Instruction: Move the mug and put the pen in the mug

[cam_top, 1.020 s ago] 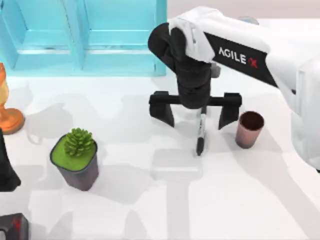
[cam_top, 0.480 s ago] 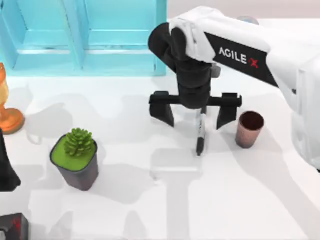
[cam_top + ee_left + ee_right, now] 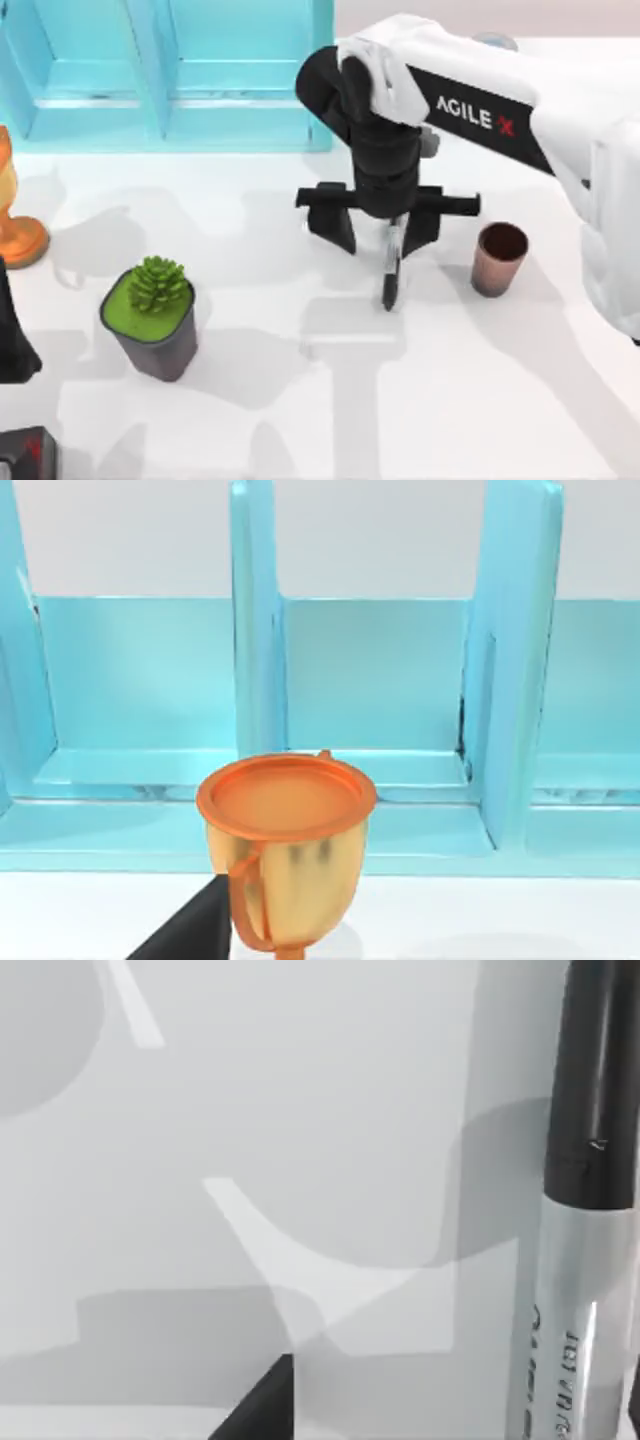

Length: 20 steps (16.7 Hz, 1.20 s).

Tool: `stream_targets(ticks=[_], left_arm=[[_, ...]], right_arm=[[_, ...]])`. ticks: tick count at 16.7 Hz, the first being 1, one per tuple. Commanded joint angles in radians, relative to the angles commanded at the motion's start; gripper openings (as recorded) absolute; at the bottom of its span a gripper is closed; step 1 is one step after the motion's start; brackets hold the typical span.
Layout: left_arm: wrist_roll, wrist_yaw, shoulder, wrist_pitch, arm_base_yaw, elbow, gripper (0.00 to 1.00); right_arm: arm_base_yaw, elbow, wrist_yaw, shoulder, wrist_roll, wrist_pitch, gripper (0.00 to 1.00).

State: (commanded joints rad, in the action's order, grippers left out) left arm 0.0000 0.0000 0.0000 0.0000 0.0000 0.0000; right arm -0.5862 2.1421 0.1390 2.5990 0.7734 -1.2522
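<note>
The pen (image 3: 392, 272) lies on the white table, black with a pale band, its tip pointing toward the front edge. My right gripper (image 3: 378, 230) hangs over the pen's upper end, open, with its black fingers (image 3: 335, 228) either side of it. The finger on the mug's side is close against the pen, while the other stands well apart. In the right wrist view the pen (image 3: 582, 1210) runs along one edge. The mug (image 3: 499, 258), copper-brown and upright, stands just right of the gripper. My left arm (image 3: 12, 335) is parked at the table's left edge.
A dark pot with a green plant (image 3: 150, 318) stands front left. An orange goblet (image 3: 15, 225) (image 3: 285, 850) sits at the far left. A turquoise shelf unit (image 3: 170, 70) (image 3: 380, 680) lines the back. Bare table lies in front of the pen and mug.
My right gripper's fingers have drawn closer together around the pen. The pen has shifted slightly to the left. The mug and left arm have not moved.
</note>
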Motion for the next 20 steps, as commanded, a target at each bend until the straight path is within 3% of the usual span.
stream_targets(ticks=[2, 3, 12, 20], left_arm=[[0.0, 0.0, 0.0, 0.0, 0.0, 0.0, 1.0], [0.0, 0.0, 0.0, 0.0, 0.0, 0.0, 1.0], [0.0, 0.0, 0.0, 0.0, 0.0, 0.0, 1.0], [0.0, 0.0, 0.0, 0.0, 0.0, 0.0, 1.0]], right_arm=[[0.0, 0.0, 0.0, 0.0, 0.0, 0.0, 0.02], [0.0, 0.0, 0.0, 0.0, 0.0, 0.0, 0.0], [-0.012, 0.035, -0.033, -0.049, 0.026, 0.007, 0.0], [-0.059, -0.083, -0.04, -0.194, 0.077, -0.035, 0.0]])
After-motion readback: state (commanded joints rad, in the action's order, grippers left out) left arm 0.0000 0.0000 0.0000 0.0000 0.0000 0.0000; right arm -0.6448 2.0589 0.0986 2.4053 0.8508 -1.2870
